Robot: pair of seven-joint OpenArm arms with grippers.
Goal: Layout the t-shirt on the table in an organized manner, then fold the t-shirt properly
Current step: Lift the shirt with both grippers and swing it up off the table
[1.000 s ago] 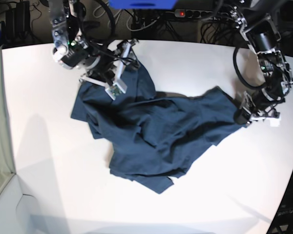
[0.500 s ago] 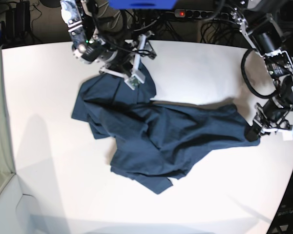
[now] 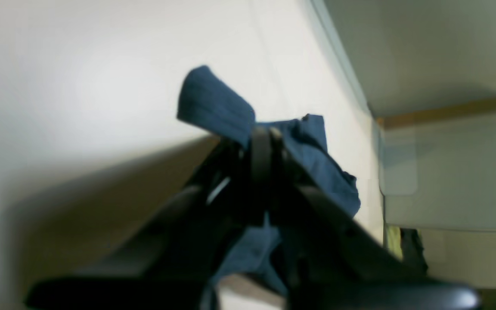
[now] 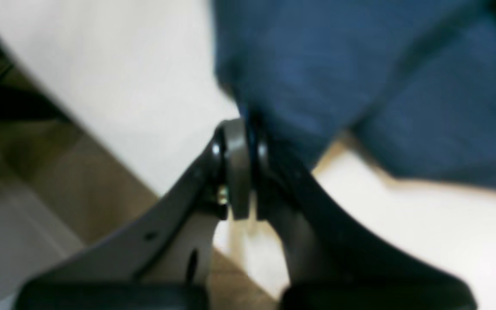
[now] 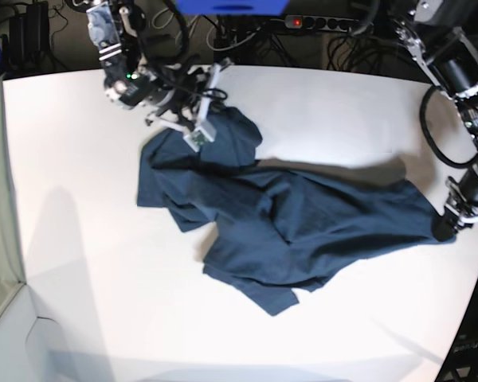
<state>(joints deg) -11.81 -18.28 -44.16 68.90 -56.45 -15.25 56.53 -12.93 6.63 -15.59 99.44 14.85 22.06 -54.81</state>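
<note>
t-shirt dark navy, plain cloth, crumpled and only partly spread on the white worktop; lies roughly mid-worktop, stretched out toward the worktop's right edge in the base view. Fabric heavily wrinkled, folds overlapping in the middle, one bunched lump at its upper left end, a small flap sticking out at its lower edge. Right end of the shirt pulled out into a tapering point that reaches nearly to the worktop's edge, casting a shadow behind it along the upper hem

Left tool sits at that tapered point, right by the worktop edge; left wrist view shows its tips pressed together with blue cloth pinched between them, a loose tab of fabric standing up past the tips, more cloth hanging beside and below

Right tool is at the shirt's upper left lump, near the worktop's far edge. Right wrist view, blurred: tips pressed together right at the shirt's border, thin edge of blue cloth looks caught between them, rest of the fabric spreading away above and to the side over the worktop

Both arms dark with white parts and cables; cables and a power strip behind the worktop's far edge. Bare worktop all around the shirt
</note>
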